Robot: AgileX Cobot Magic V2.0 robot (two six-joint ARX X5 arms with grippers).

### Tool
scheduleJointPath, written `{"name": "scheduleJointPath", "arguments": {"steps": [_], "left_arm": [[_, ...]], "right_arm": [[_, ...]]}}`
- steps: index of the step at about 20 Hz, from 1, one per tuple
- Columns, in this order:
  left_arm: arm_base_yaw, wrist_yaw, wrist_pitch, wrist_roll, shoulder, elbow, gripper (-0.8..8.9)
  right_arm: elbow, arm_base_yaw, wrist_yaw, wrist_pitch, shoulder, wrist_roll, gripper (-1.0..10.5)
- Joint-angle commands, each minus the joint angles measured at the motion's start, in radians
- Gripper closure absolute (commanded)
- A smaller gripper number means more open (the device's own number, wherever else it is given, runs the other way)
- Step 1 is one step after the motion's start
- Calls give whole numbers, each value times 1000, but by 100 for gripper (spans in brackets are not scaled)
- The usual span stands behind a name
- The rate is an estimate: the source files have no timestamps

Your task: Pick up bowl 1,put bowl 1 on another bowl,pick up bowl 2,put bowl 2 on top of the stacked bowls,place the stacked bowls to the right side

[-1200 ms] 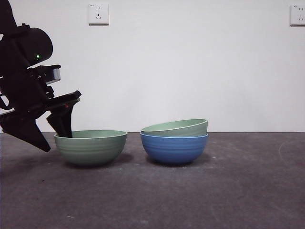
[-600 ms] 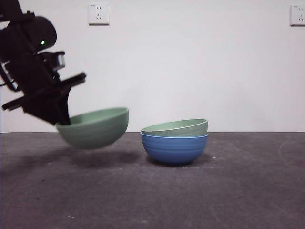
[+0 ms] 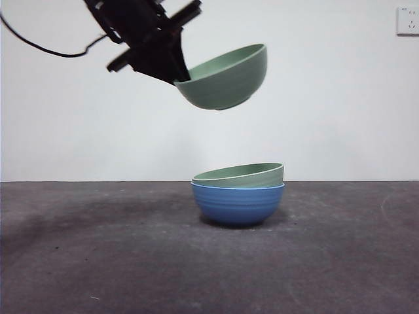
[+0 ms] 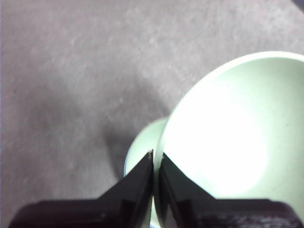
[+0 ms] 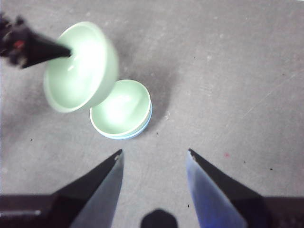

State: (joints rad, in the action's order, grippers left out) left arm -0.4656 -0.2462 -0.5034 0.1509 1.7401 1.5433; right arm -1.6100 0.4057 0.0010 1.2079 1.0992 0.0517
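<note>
You are mid-way through stacking the second green bowl (image 3: 226,80). The left gripper (image 4: 156,159) is clamped on its rim and holds it tilted in the air, above and slightly to one side of the blue bowl (image 3: 238,204), which already carries one green bowl (image 3: 241,175). The right gripper (image 5: 153,161) waits, jaws wide. Next, centre, level, then lower it into the pair

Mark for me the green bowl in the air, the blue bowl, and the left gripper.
green bowl in the air (image 3: 226,82), front view, outer wall.
blue bowl (image 3: 237,204), front view, ridged side, below the nested green bowl.
left gripper (image 4: 155,159), left wrist view, between the jaw tips clamped on the lifted bowl's rim.
</note>
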Motion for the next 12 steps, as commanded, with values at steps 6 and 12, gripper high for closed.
{"name": "scheduleJointPath", "arguments": {"steps": [6,12], "left_arm": [[-34,-17,-59,14,200,101,820],[-53,2,-72,11,268,101,820]], "right_arm": [[-2,1,-2,5,-1,-8,725],[-2,1,-2,5,-1,-8,725]]}}
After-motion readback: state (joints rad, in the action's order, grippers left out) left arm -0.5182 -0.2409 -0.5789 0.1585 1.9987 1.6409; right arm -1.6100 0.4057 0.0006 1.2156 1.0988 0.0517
